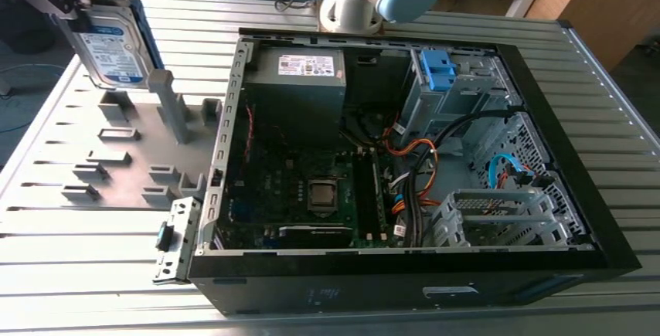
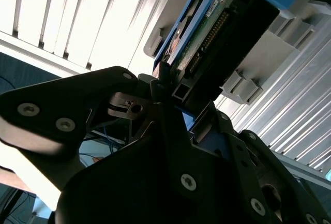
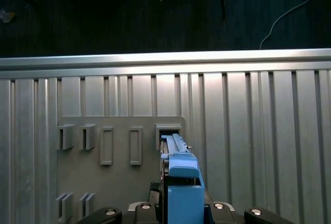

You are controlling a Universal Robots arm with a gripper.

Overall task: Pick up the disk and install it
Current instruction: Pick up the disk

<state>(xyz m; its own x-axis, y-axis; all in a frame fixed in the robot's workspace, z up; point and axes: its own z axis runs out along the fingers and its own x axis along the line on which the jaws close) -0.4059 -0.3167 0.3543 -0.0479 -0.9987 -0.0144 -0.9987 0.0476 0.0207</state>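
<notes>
Over the table's [image 1: 103, 274] corner at the exterior view's left — the gripper [image 1: 73, 8] clamps the disk [image 1: 111, 54] by its top end, long axis hanging downward — the open computer case [image 1: 361, 290] lies well apart, toward that view's right.

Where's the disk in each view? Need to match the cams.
Exterior view: the disk stands on edge at the exterior view's upper left, under the tool.
First wrist view: the disk seen edge-on, gripped in the tool.
Second wrist view: the disk, circuit-board side, just past the tool.
Shared landmark: grey fixture plate.
</notes>
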